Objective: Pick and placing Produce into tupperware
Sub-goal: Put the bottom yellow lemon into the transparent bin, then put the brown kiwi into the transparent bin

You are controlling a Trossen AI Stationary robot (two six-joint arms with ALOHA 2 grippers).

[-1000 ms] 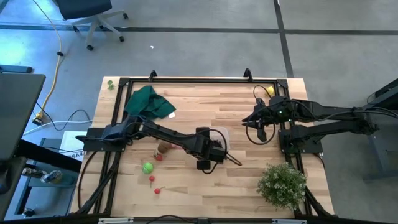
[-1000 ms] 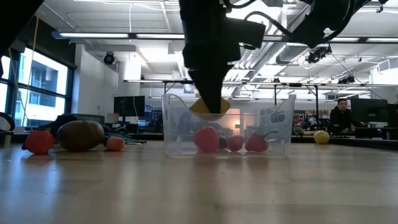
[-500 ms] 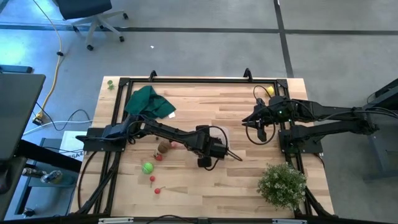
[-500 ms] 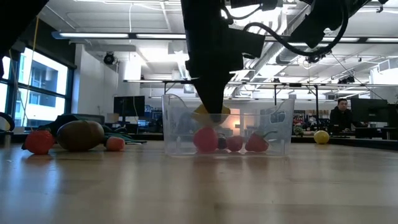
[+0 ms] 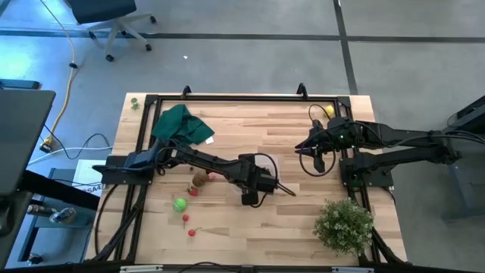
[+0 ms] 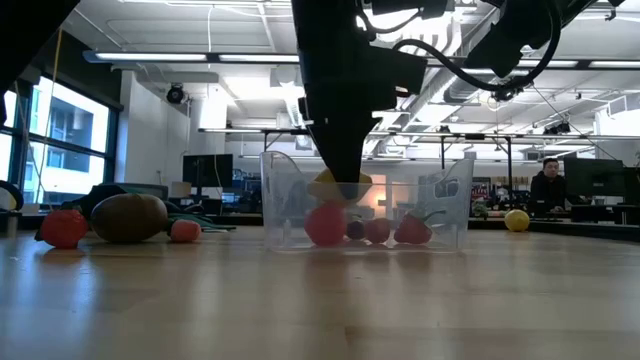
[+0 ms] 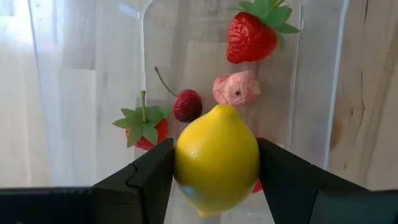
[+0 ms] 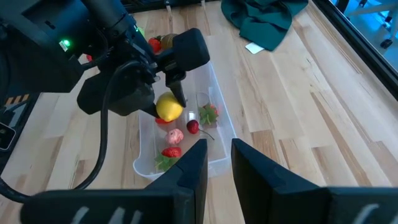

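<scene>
My left gripper (image 7: 216, 163) is shut on a yellow lemon (image 7: 216, 158) and hangs inside the clear tub (image 7: 143, 74), which stands mid-table (image 5: 270, 162). On the tub's floor lie two strawberries (image 7: 252, 34) (image 7: 144, 127), a cherry (image 7: 188, 104) and a pink piece (image 7: 236, 89). A brown piece (image 5: 200, 180), a green one (image 5: 179, 204) and small red ones (image 5: 194, 191) lie on the table left of the tub. My right gripper (image 8: 217, 168) is nearly shut and hovers to the tub's right (image 5: 309, 148), touching nothing. My left gripper pinches the lemon's two sides (image 7: 180, 163) between its fingers (image 7: 152, 171), across its width. The fingers come from above, pointing down into the tub (image 8: 177, 93). The lemon (image 6: 338, 185) hangs lifted clear of the tub floor, just above the red pieces, below the tub's rim.
A dark green cloth (image 5: 180, 125) lies at the far left. A bushy pale-green plant (image 5: 345, 224) stands at the near right corner. Another yellow piece (image 5: 328, 111) lies at the far right by my right arm. A black frame (image 5: 227, 98) borders the table.
My left gripper has gone down a little with the lemon, from about rim height deeper into the tub. Its hold has stayed shut on the lemon. The right arm has kept still.
</scene>
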